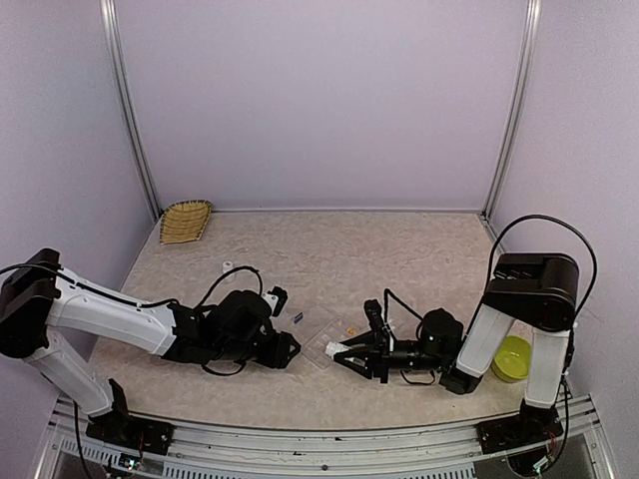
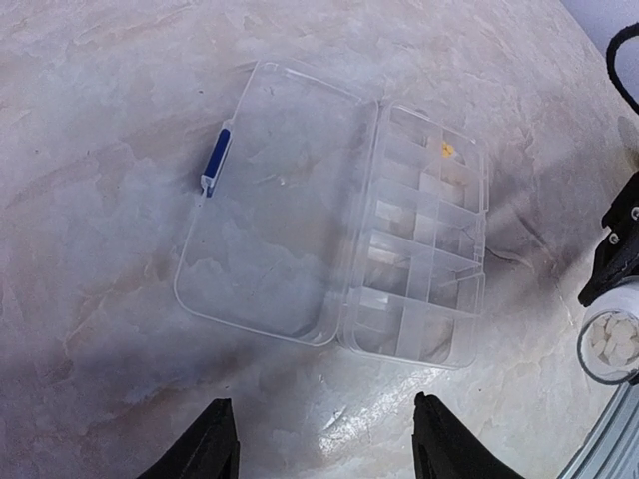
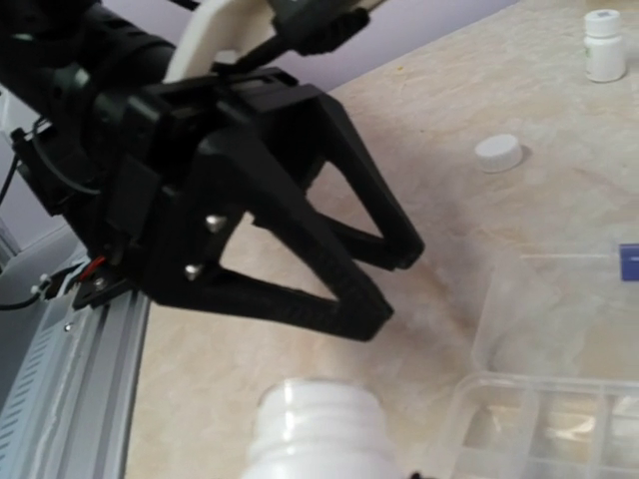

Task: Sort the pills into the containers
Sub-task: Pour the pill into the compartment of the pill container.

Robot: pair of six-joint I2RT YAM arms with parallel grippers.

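Beige marbled table [image 1: 399, 249], lilac walls [image 1: 319, 100]: my left gripper [image 2: 321, 401] gapes before the organizer box [image 2: 404, 269]; right gripper [image 1: 344, 351] clasps a bottle [image 3: 319, 429].

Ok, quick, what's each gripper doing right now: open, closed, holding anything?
Left gripper: open, holding nothing.
Right gripper: closed on a small white round plastic bottle with its cap off.

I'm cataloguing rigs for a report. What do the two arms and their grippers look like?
The left arm and the right arm have white link shells between bulky black joint housings. Thin black cables loop beside both. The left gripper is matte black with silver screw heads, its two fingers open triangular frames; the right gripper is black too. No markings are legible.
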